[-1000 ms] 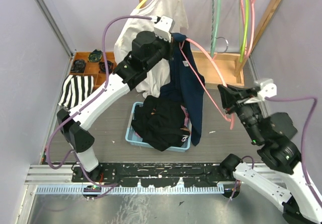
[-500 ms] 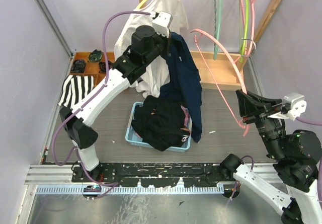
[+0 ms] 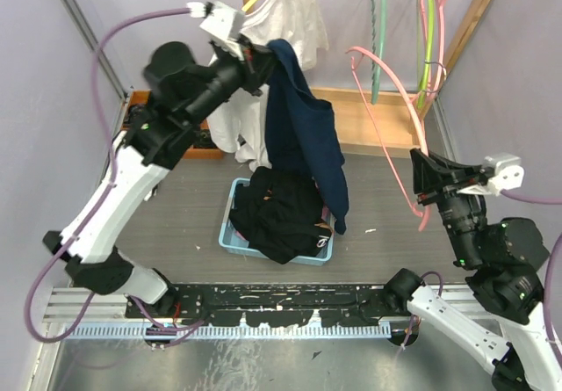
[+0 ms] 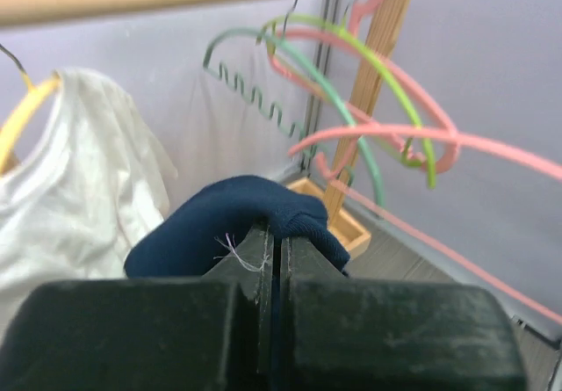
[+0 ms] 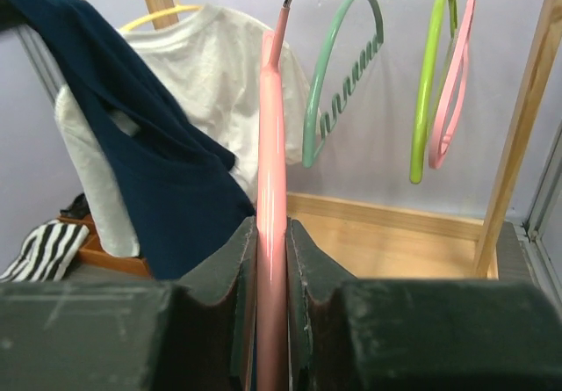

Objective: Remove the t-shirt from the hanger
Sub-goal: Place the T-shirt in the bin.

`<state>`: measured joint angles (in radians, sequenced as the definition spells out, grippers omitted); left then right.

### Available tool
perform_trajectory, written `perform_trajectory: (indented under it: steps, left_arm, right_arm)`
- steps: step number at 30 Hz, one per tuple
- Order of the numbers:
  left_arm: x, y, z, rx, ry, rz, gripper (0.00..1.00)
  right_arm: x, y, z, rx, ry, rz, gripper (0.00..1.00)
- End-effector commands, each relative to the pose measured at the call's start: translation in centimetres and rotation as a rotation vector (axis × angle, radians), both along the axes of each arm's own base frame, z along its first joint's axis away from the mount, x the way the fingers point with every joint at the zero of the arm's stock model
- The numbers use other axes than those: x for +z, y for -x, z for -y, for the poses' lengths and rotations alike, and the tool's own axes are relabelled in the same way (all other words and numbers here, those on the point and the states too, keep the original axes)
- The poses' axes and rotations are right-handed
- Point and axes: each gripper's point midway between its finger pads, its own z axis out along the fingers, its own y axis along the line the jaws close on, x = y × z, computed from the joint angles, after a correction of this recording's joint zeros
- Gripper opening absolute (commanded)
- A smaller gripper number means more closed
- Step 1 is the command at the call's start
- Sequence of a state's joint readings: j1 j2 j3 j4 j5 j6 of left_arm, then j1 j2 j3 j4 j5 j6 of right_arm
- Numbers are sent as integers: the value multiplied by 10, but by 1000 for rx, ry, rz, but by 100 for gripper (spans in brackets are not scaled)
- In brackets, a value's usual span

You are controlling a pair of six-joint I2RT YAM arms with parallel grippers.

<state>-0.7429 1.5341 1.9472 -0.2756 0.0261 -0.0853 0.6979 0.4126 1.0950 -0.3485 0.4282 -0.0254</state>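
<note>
A navy t-shirt [image 3: 303,136] hangs free from my left gripper [image 3: 260,57], which is shut on its top edge and held high at the back. In the left wrist view the navy cloth [image 4: 237,220] bunches over the closed left gripper [image 4: 279,243]. My right gripper [image 3: 421,189] is shut on a bare pink hanger [image 3: 386,114], held up at the right, apart from the shirt. In the right wrist view the hanger's bar [image 5: 272,127] runs straight up between the right gripper's jaws [image 5: 272,233], with the navy shirt [image 5: 149,171] off to the left.
A blue basin [image 3: 230,224] holding black clothes [image 3: 281,215] sits below the shirt. A white t-shirt [image 3: 294,18] on a yellow hanger hangs on the wooden rack [image 3: 470,22], beside green and pink hangers [image 3: 423,31]. A striped cloth [image 3: 132,158] lies at the left.
My left gripper rose and swung left with the navy shirt. My right gripper pulled the pink hanger to the right, out of the shirt, so the two are now apart.
</note>
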Motion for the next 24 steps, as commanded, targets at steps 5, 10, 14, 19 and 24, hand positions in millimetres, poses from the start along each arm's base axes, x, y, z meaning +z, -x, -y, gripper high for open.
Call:
perform_trajectory:
  steps: [5,10,14,19,24]
  left_arm:
    - [123,93,-55,-110,251,228,0]
    - [162,124,-70,-178,343,270,0]
    - [189,142,-75,-238,392,286,0]
    - [208,156,-78,-288,448,295,0]
    - [222,171,-85,-335,507,301,0]
  right_arm:
    - [-2,-26,-13,-39,-17,-19,1]
    - [-7,-33,-23,-19,-20,-40,1]
    - [-8,-33,-29,9,-38,-44,1]
    - [-13,-30,-28,21,-55,-51,1]
    - [-16,-27,-22,2,-51,-56,1]
